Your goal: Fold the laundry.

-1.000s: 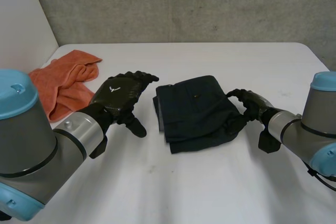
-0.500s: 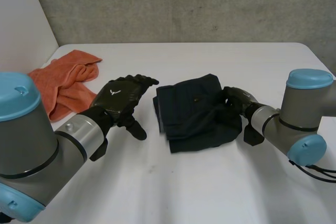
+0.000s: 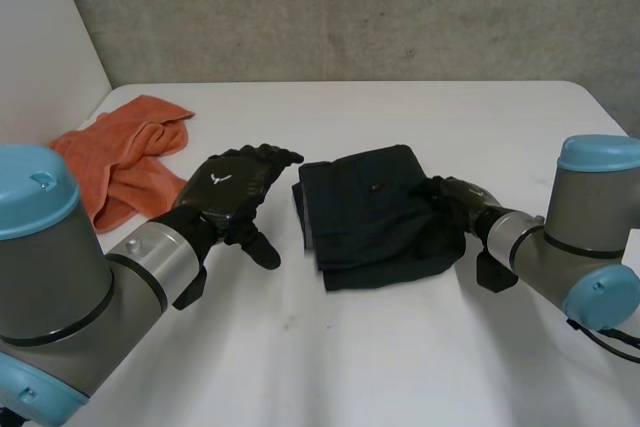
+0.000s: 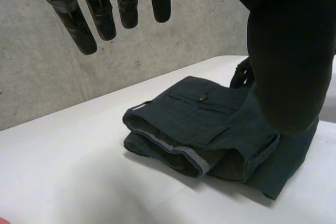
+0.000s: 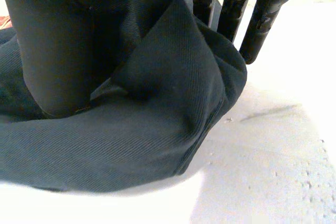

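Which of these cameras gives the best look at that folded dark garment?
The left wrist view: it shows the dark trousers' folded layers, hem and pocket button plainly. The head view shows them from above, with the right hand open around their edge. The right wrist view shows bunched cloth between thumb and fingers.

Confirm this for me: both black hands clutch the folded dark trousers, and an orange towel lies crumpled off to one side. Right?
No, neither. The right hand is open around the edge of the folded dark trousers; the head view shows the left hand open beside them, touching nothing. The orange towel does lie crumpled off to one side.
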{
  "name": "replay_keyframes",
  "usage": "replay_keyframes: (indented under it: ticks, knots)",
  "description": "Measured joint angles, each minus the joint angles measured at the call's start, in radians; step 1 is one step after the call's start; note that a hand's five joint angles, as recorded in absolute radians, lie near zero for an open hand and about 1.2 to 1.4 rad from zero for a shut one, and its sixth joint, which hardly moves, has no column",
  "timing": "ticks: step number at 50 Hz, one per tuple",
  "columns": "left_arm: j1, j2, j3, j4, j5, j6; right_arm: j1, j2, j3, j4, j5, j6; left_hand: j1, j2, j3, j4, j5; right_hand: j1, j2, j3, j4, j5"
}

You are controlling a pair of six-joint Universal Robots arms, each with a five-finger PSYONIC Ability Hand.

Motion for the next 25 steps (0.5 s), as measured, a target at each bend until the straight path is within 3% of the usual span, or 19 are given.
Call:
replay_keyframes:
  ticks: [6,11,12,13,25]
  knots:
    - [-0.001,-0.001,-0.001,0.001,0.001,0.0,-0.004,0.014,0.006,-0.019,-0.001,-0.004,0.0,0.0,0.0,0.0,0.0,0.048,0.019,0.039,0.044,0.051]
    - [0.0,-0.002,-0.001,0.002,0.001,0.0,-0.004,0.037,-0.013,-0.043,-0.002,-0.023,0.0,0.0,0.0,0.0,0.0,0.418,0.582,0.554,0.616,0.585]
    - [0.0,-0.002,-0.001,0.002,0.001,0.0,-0.004,0.037,-0.013,-0.043,-0.002,-0.023,0.0,0.0,0.0,0.0,0.0,0.418,0.582,0.554,0.616,0.585]
    - [0.0,-0.002,-0.002,0.002,0.001,0.0,-0.002,0.046,-0.027,-0.051,-0.001,-0.037,0.0,0.0,0.0,0.0,0.0,0.519,0.688,0.663,0.761,0.704]
    - [0.005,-0.004,-0.003,0.004,0.001,0.0,0.004,0.171,-0.282,-0.056,-0.004,-0.167,0.0,0.0,0.0,0.0,0.0,0.663,0.786,0.8,0.821,0.732]
